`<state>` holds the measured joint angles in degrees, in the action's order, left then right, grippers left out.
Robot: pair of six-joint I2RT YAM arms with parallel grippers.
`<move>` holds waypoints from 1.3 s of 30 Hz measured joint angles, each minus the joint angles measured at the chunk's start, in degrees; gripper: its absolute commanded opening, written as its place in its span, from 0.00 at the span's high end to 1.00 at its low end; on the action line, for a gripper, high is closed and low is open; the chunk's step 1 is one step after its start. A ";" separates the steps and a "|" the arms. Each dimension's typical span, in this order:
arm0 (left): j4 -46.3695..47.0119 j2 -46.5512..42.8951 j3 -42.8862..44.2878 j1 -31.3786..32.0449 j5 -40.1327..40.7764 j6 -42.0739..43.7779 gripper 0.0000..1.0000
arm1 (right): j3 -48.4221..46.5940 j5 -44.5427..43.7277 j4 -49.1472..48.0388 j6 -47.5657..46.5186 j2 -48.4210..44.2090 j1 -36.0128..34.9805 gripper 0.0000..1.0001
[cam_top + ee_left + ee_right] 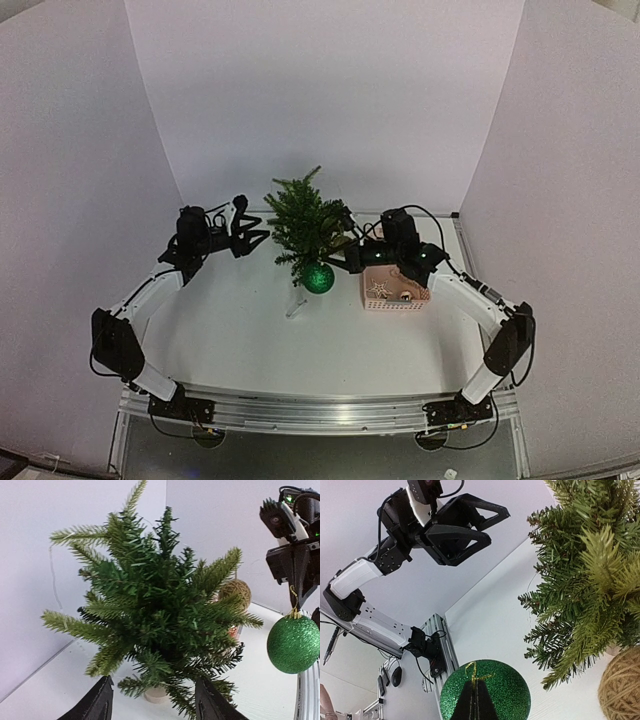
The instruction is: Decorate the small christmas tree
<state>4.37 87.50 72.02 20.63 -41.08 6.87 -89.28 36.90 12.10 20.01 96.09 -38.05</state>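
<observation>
The small christmas tree point(303, 225) stands upright at the back middle of the table on its pale round base point(156, 694). It also shows in the right wrist view point(590, 575). My left gripper point(255, 232) is open just left of the tree, and its two fingers point(97, 706) frame the base without touching it. My right gripper point(338, 257) is shut on the gold loop of a green glitter ball point(318, 278), which hangs at the tree's lower right branches point(293, 644). My fingertips are just above the ball's top point(476, 692).
A pink basket point(395, 290) holding ornaments sits right of the tree. A brown twine ball point(236, 592) shows behind the tree's lower branches point(620, 690); I cannot tell whether it hangs. A small clear piece point(295, 305) lies on the table in front of the tree.
</observation>
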 measured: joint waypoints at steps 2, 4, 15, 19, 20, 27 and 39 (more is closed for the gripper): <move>-1.19 0.02 0.78 -1.28 0.52 1.74 0.37 | -0.52 -0.08 0.00 0.11 0.00 -0.15 1.00; -2.26 0.35 1.60 -2.34 0.80 3.56 0.32 | -0.96 -0.13 0.00 0.19 0.00 -0.32 1.00; -14.96 12.35 15.43 -4.62 -4.48 16.84 0.36 | -1.26 -0.99 0.02 0.15 0.00 -1.17 1.00; -18.31 16.10 20.44 -4.55 -5.68 19.88 0.46 | -1.37 -1.14 0.00 0.09 0.00 -1.24 1.00; -18.93 16.64 21.19 -4.55 -6.06 20.30 0.49 | -1.37 -1.19 0.01 0.03 0.00 -1.24 1.00; -22.22 19.05 25.03 -4.55 -7.34 20.71 0.59 | -1.37 -1.81 0.02 -0.20 0.00 -1.24 1.00; -24.87 20.74 25.51 -3.27 -7.11 20.00 0.71 | -2.99 -1.96 0.08 -0.53 0.00 -1.26 1.00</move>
<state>-20.50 108.25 97.54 17.35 -48.19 26.87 -92.27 34.94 12.18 19.49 96.09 -39.31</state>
